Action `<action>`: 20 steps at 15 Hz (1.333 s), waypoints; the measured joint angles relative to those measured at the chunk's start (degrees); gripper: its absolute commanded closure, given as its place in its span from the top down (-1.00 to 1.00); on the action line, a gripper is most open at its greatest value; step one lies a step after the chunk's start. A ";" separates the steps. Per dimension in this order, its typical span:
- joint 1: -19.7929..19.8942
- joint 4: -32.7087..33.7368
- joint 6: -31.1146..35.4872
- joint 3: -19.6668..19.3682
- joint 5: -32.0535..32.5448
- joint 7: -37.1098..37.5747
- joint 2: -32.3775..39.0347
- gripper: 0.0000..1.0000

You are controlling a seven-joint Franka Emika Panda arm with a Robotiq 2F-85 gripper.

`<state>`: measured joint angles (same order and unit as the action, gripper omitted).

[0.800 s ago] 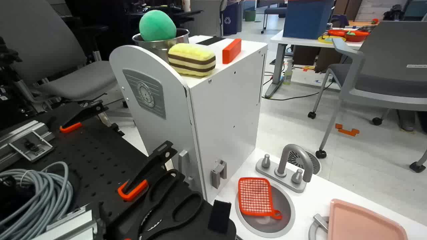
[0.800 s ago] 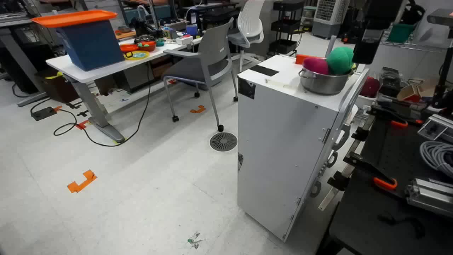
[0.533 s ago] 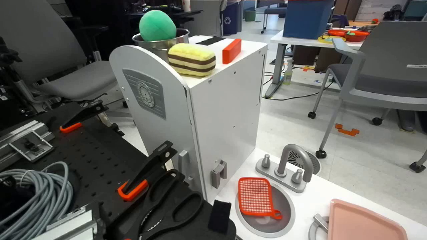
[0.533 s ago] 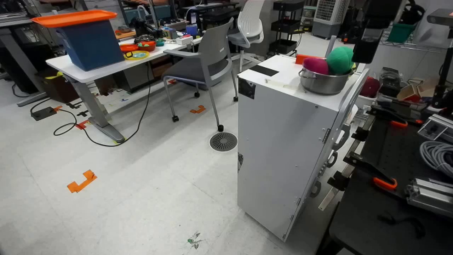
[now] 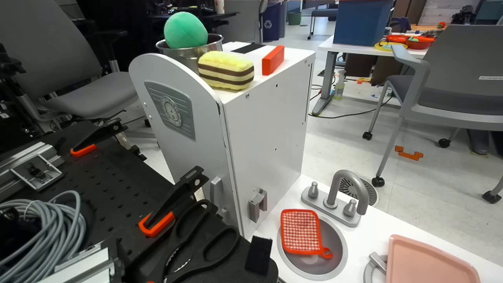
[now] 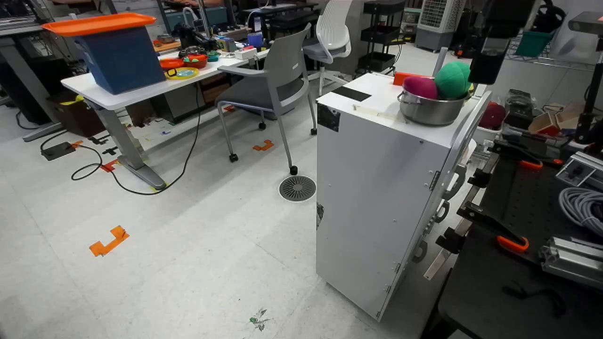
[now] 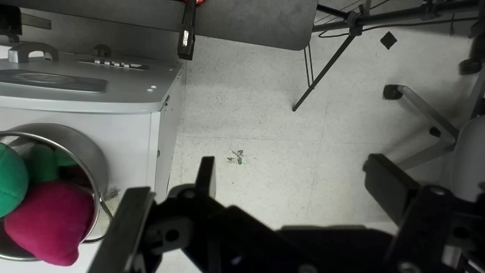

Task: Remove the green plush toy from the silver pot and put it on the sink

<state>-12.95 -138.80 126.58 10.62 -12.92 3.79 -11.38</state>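
The green plush toy (image 5: 185,30) rests in the silver pot (image 5: 192,56) on top of the white cabinet, its lower part hidden by the rim. Both show in the other exterior view too, the toy (image 6: 452,81) beside a pink plush (image 6: 420,87) in the pot (image 6: 431,112). In the wrist view the toy (image 7: 11,178) and pot (image 7: 89,151) are at the left edge. My gripper (image 7: 290,158) is open with nothing between its fingers, over the floor beside the cabinet. The sink (image 5: 329,236) has a red checked pot holder (image 5: 301,232) lying in it.
A yellow-brown striped plush (image 5: 226,70) and a red block (image 5: 272,60) lie on the cabinet top (image 6: 377,94). The grey tap (image 5: 349,177) arches behind the sink. A pink tray (image 5: 428,259) lies beside it. A black table (image 5: 118,188) with clamps and cable adjoins the cabinet.
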 measured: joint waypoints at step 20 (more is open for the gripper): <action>4.08 -0.35 -0.20 -0.11 8.66 6.56 -3.25 1.00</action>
<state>-8.88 -139.15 126.37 10.50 -4.26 10.35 -14.64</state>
